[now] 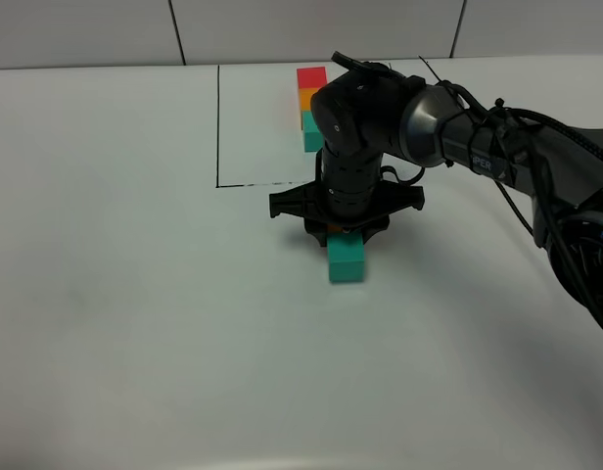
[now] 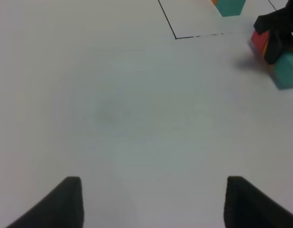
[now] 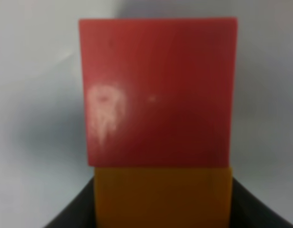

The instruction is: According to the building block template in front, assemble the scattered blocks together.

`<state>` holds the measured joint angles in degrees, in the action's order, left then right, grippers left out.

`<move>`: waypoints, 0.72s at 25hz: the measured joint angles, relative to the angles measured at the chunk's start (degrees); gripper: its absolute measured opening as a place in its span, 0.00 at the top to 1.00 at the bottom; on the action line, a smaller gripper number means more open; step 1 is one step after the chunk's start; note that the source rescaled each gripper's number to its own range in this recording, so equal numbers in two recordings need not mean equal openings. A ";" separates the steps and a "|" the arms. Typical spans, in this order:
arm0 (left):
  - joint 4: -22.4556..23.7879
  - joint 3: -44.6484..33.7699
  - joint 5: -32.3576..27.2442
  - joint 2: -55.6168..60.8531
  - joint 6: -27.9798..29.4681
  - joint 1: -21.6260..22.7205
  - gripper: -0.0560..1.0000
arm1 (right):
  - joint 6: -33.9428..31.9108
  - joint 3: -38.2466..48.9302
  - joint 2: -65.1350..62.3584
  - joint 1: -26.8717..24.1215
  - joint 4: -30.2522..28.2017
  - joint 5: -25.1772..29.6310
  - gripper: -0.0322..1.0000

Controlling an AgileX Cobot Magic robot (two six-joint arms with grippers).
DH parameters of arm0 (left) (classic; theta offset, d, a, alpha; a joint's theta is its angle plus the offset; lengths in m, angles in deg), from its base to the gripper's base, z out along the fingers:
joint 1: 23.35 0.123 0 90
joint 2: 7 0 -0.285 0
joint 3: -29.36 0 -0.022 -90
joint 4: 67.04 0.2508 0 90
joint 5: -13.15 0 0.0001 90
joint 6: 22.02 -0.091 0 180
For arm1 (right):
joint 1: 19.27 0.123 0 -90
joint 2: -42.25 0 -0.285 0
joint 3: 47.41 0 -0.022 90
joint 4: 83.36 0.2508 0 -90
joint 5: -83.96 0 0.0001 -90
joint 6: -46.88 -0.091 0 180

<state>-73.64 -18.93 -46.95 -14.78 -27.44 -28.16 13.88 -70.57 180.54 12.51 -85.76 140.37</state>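
Note:
The building block template (image 1: 310, 103), a joined red, orange and teal row, stands inside the black outline at the back; its teal end (image 2: 229, 5) shows in the left wrist view. My right gripper (image 1: 339, 230) reaches straight down and is shut on the orange cube (image 3: 163, 197). The red cube (image 3: 158, 90) touches the orange cube's far side. The teal cube (image 1: 346, 259) sits against its near side. All three cubes form a row, also seen from the side with the red (image 2: 258, 40) and teal (image 2: 287, 70) ends showing. My left gripper (image 2: 153, 204) is open and empty above bare table.
A black outline (image 1: 218, 127) marks a rectangle on the white table around the template. The right arm (image 1: 497, 147) stretches in from the right with cables. A tiled wall runs along the table's back edge.

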 joint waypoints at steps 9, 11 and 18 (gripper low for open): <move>0.00 0.00 0.00 0.00 0.00 0.00 0.60 | 1.45 0.00 1.35 0.00 0.06 0.10 0.82; 0.00 0.00 0.00 0.00 0.00 0.00 0.60 | 1.91 0.00 1.35 0.00 0.06 -0.07 0.64; 0.00 0.00 0.00 0.00 0.00 0.07 0.60 | 4.43 0.00 0.88 0.00 0.06 -0.70 0.05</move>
<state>-73.64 -18.93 -46.95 -14.78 -27.44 -28.09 18.31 -70.57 181.42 12.51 -85.70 139.67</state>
